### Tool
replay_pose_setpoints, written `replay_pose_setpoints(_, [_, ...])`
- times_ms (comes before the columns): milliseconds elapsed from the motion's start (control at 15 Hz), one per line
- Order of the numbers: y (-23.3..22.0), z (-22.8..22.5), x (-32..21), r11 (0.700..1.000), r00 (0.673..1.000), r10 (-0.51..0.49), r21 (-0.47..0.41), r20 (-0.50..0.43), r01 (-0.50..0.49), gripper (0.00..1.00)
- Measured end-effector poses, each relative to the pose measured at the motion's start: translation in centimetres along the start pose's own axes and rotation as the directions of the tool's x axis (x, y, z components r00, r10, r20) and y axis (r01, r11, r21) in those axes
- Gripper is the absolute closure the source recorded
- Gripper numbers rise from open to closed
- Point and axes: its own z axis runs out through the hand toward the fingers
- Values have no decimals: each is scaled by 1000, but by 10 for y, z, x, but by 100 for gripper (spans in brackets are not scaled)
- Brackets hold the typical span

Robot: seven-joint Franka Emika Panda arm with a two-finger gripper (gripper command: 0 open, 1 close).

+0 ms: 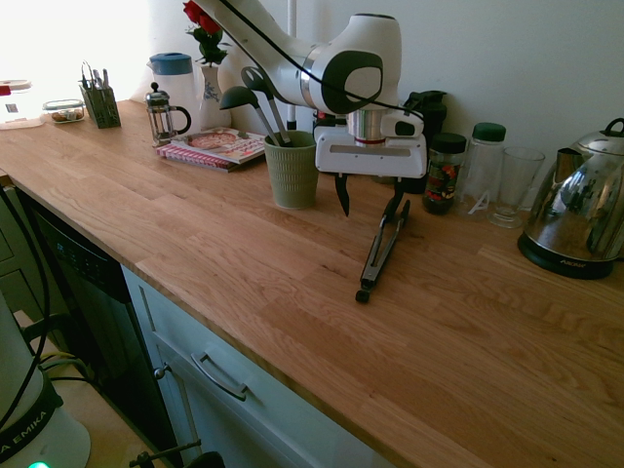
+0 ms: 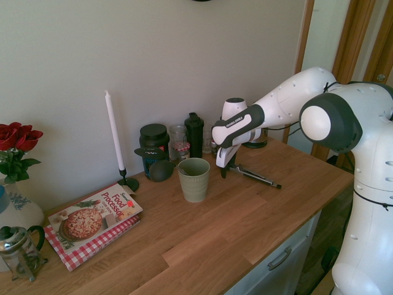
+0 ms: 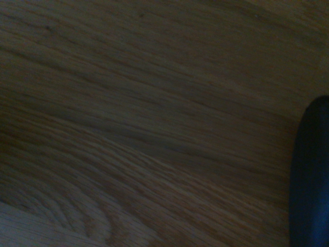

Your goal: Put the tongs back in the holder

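The black tongs [image 1: 383, 249] lie flat on the wooden counter, right of the holder, with the joined end toward the front edge; the second exterior view shows the tongs [image 2: 255, 177] too. The holder [image 1: 292, 171], a pale green ribbed cup [image 2: 194, 179], stands upright with two dark ladles [image 1: 255, 97] in it. My gripper [image 1: 369, 200] hangs open just above the counter at the far end of the tongs, one finger close beside them, nothing held. The gripper [image 2: 226, 169] sits between cup and tongs. A dark blurred shape [image 3: 311, 175] shows over wood grain in the wrist view.
Behind the gripper stand a dark jar [image 1: 446, 174], a green-lidded bottle [image 1: 483, 161] and a glass [image 1: 512, 185]. A steel kettle [image 1: 575, 219] is at right. A cookbook [image 1: 216, 146], French press [image 1: 164, 114], pen caddy [image 1: 99, 102] and rose vase [image 1: 208, 58] are at left.
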Motion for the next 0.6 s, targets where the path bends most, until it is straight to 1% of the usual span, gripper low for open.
replay_pose_setpoints(600, [25,10,-2,999,999,32,-13,13,-32,100])
